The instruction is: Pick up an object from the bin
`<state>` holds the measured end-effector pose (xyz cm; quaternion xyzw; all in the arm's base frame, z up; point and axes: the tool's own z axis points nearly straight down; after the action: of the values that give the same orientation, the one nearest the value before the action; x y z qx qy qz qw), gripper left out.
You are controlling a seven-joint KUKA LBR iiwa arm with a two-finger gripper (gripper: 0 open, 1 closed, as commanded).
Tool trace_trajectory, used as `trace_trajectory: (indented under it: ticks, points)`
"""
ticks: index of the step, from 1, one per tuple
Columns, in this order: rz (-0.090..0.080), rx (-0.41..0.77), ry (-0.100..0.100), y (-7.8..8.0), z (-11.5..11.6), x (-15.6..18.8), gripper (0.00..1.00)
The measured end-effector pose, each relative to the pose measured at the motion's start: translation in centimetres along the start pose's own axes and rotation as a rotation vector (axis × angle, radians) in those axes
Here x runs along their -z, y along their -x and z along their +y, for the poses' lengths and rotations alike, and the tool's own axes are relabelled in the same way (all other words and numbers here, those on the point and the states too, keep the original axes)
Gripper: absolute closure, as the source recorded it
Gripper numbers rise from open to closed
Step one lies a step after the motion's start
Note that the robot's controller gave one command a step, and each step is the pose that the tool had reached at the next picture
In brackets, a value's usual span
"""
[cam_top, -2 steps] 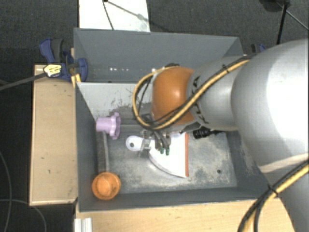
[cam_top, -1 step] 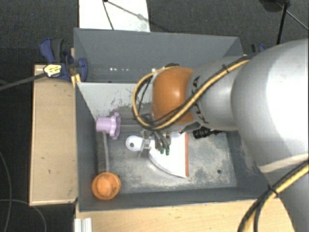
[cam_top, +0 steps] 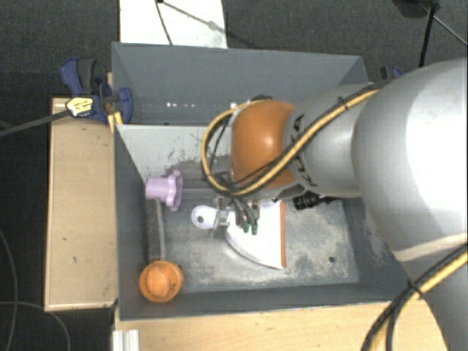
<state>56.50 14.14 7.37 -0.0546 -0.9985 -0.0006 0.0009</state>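
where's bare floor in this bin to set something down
Bare bin floor lies right of the white flat piece, and between it and the orange ball. Crowded at the middle: gripper, small white thing, lilac cup.

You have fairly bright light falling from above: the silver shell of the arm [cam_top: 428, 145] is lit almost to white along its upper curve, the orange cover [cam_top: 259, 148] carries a soft sheen on its crown, and a row of small glints sits on the back wall of the bin [cam_top: 307, 86]. Beneath the arm the bin's floor lies in soft shadow, while the left corner around the orange ball [cam_top: 160, 281] is clearly lit.
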Motion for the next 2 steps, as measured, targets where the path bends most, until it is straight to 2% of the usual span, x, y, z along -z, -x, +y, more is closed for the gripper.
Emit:
trace_trajectory:
  ticks: [2]
  points:
    - [0.001,-0.001,-0.001,0.0,0.0,3.0,1.00]
